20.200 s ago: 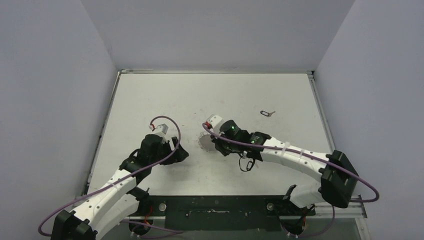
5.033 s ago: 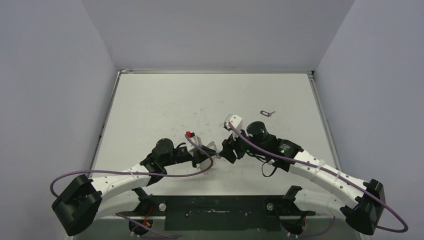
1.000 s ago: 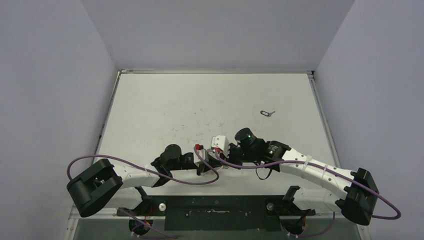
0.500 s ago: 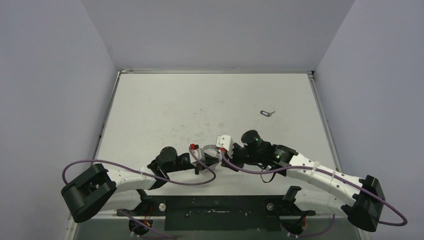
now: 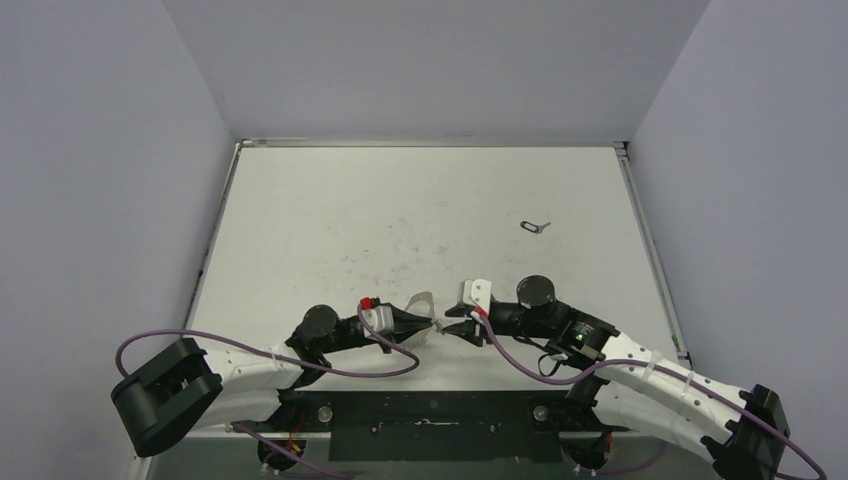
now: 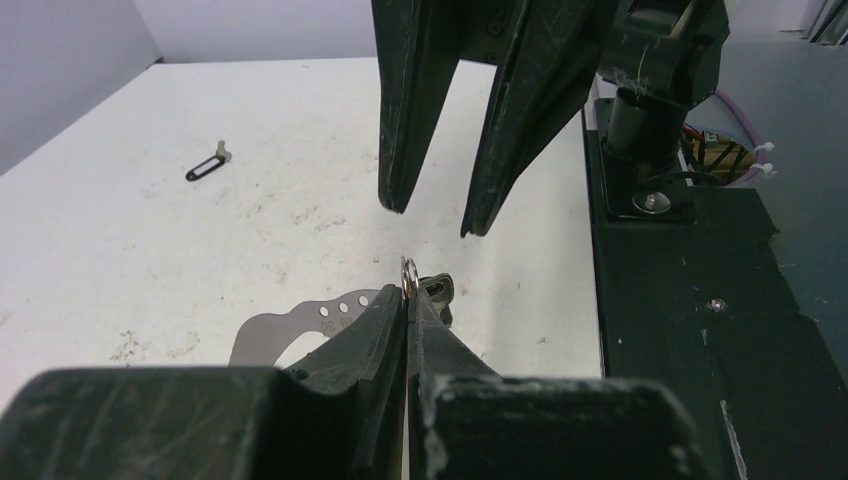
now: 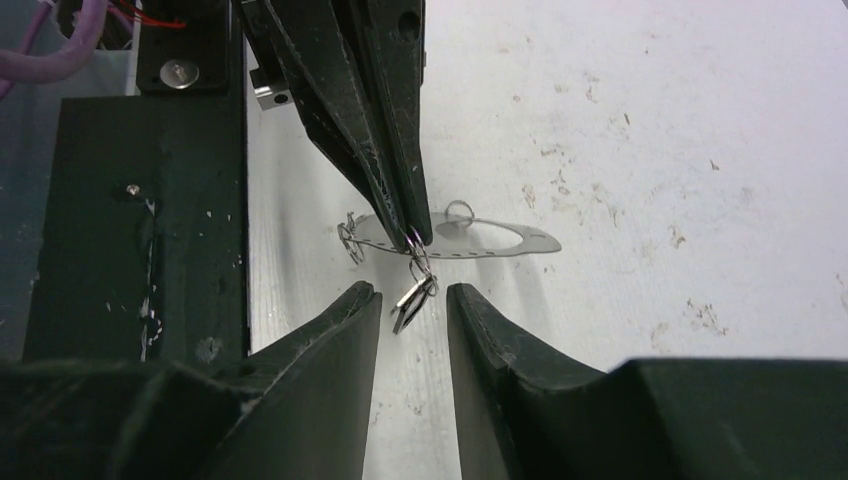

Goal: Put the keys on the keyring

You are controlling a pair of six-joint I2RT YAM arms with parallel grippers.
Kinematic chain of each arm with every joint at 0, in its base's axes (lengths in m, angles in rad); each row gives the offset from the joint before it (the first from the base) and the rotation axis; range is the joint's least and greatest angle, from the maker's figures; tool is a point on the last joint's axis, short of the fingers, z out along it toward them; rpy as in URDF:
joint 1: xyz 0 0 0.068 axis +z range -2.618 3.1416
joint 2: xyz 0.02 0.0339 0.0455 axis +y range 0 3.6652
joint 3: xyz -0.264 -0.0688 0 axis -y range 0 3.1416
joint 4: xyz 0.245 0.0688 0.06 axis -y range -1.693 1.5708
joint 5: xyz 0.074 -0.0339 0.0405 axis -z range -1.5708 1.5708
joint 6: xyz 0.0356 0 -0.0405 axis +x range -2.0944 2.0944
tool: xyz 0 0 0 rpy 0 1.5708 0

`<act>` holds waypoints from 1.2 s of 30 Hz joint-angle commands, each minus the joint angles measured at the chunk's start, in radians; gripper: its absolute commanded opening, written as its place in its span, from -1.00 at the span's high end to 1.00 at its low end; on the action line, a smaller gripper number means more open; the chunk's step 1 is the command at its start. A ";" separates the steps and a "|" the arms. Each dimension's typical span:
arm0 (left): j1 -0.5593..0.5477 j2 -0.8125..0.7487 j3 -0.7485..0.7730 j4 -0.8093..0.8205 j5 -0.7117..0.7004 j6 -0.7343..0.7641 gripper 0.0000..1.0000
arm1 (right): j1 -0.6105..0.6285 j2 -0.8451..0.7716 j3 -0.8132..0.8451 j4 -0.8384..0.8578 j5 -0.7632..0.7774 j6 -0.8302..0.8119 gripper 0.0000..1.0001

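**Presenting the keyring, key not yet fetched**

Your left pincer (image 6: 408,296) is closed tight on one tiny silver ring (image 6: 408,268) of the keyring (image 7: 535,240). The keyring's silvery oval sits just behind the tips, held up in the air, clear of the tabletop (image 5: 400,200). A small dark piece (image 7: 410,292) hangs from that ring, too small to identify.

Your right pincer (image 7: 412,300) faces the left one tip to tip. Its fingers are apart and grip nothing, and the dangling piece hangs in the gap between them.

The keys (image 5: 535,226), a tiny silver key on a black oblong loop, lie flat on the tabletop. They are well apart from both arms, toward the far right, and neither arm touches them.

Step, as I read it: the keyring is picked up and presented, and the key fetch has not started.

For the next move, keep your left clamp steady and close the right one on the dangling piece. Keep the fingers straddling the piece, then pinch. The piece is tiny, so an off-centre close will likely grab nothing or push it away.
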 commanded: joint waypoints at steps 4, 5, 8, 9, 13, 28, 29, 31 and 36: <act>-0.007 -0.049 0.001 0.098 0.045 0.007 1.00 | -0.010 0.088 0.020 0.167 -0.104 -0.019 0.52; -0.006 -0.052 0.001 0.096 0.046 0.007 1.00 | -0.011 0.098 0.022 0.175 -0.108 -0.019 0.56; -0.007 -0.067 -0.001 0.087 0.051 0.008 1.00 | -0.011 0.119 0.024 0.201 -0.108 -0.016 0.58; -0.007 -0.073 0.000 0.081 0.052 0.008 1.00 | -0.010 0.123 0.023 0.206 -0.104 -0.015 0.56; -0.007 -0.086 0.001 0.065 0.058 0.010 1.00 | -0.014 0.122 0.017 0.230 -0.103 -0.008 0.53; -0.007 -0.094 0.002 0.050 0.045 0.016 1.00 | -0.016 0.115 0.028 0.205 -0.154 -0.017 1.00; -0.008 -0.097 0.002 0.043 0.039 0.015 1.00 | -0.016 0.112 0.033 0.189 -0.153 -0.018 1.00; -0.007 -0.111 0.000 0.017 0.021 0.016 1.00 | -0.015 0.112 0.052 0.148 -0.142 -0.018 1.00; -0.007 -0.182 0.001 -0.095 -0.030 0.035 0.47 | -0.012 0.166 0.160 -0.071 -0.084 -0.042 1.00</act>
